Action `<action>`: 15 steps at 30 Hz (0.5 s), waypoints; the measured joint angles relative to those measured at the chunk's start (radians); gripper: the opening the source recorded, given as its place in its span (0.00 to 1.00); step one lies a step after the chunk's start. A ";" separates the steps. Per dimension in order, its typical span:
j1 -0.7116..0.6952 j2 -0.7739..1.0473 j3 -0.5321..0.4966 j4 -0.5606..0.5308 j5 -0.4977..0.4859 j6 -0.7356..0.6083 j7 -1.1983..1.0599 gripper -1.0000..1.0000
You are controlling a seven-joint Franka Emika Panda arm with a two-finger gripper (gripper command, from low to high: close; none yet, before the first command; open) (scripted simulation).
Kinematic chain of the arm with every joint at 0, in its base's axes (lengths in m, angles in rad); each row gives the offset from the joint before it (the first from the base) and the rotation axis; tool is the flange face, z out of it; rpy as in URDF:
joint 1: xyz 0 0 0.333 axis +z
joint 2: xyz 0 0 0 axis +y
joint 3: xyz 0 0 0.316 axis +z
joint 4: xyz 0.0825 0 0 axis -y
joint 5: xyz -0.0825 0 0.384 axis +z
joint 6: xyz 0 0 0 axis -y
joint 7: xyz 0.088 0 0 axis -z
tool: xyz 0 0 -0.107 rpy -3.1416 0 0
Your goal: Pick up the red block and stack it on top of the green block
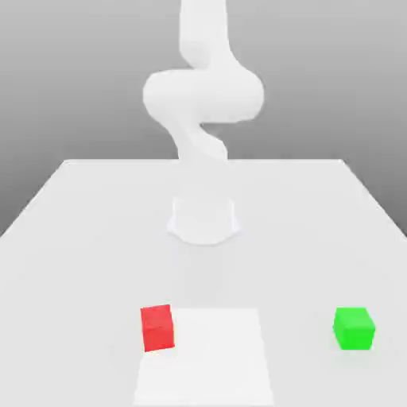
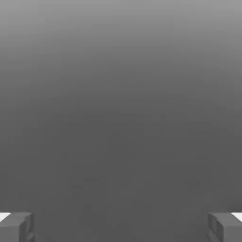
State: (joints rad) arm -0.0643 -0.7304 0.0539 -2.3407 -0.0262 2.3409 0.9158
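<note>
the small bright red cube (image 1: 157,328) sits at the left edge of a flat white square (image 1: 208,358) on the pale table (image 1: 87,230), in the exterior view; the small bright green cube (image 1: 354,328) rests on the table well apart, toward the exterior view's right. the two-finger gripper (image 2: 121,228) is spread wide, holding nothing.

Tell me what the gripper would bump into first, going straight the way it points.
Probably nothing: beyond the open gripper the hand view shows only plain grey, though depth is unclear.
</note>
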 joint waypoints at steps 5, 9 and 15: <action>-0.125 0.148 0.095 -0.083 -0.054 0.083 0.237 0.50; -0.212 0.265 0.150 -0.147 -0.094 0.146 0.420 0.50; -0.319 0.440 0.199 -0.243 -0.138 0.241 0.682 0.50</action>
State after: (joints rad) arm -0.3838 -0.2901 0.2532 -2.5839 -0.1644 2.5817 1.5975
